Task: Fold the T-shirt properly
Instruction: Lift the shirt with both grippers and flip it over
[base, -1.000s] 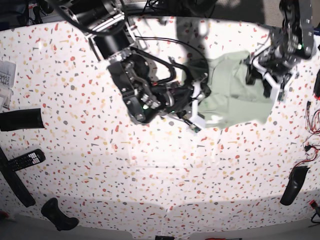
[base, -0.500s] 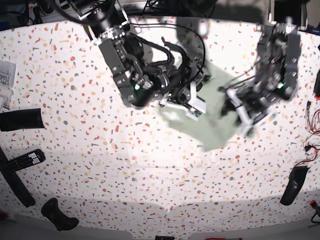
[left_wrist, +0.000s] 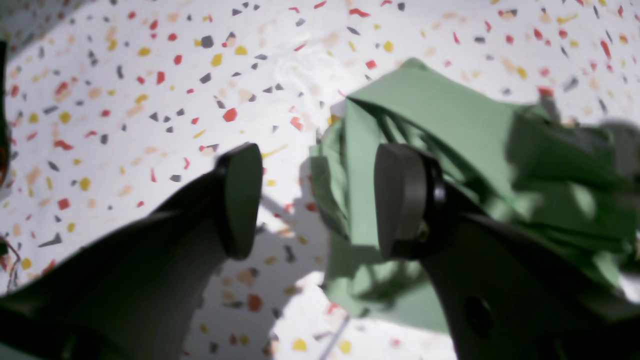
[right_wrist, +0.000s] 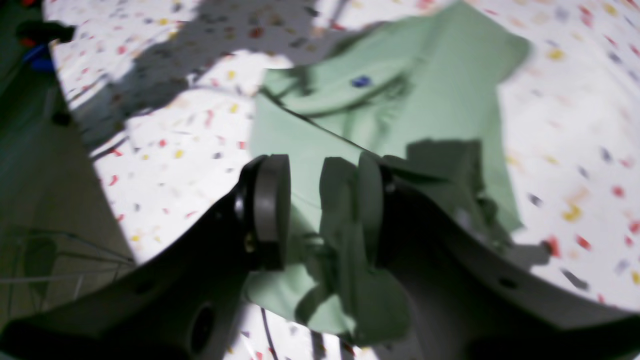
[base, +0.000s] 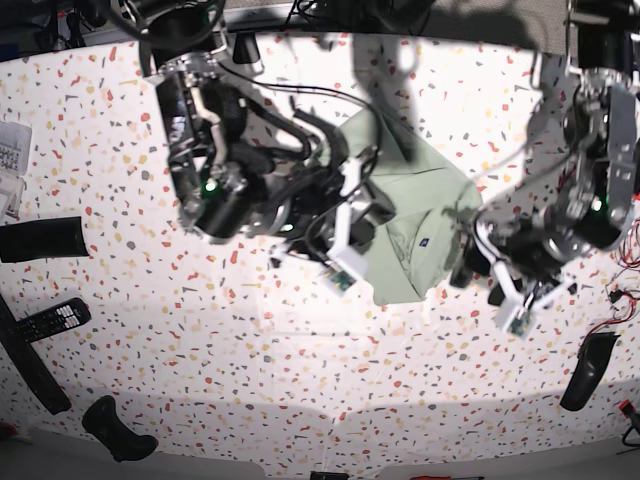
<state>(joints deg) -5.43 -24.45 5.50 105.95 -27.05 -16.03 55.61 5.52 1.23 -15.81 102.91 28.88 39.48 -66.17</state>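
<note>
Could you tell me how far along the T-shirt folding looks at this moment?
Done: the T-shirt is gathered into a compact, rumpled bundle on the table. In hand: nothing; the left gripper and right gripper are open beside it. Left: flattening and neat final folds.

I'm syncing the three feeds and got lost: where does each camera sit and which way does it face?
Base: overhead, looking down on the speckled table; both arms show.
Left wrist: behind the open left pincer, facing the T-shirt edge.
Right wrist: behind the right pincer, facing the shirt's collar.
All three share the T-shirt.
</note>
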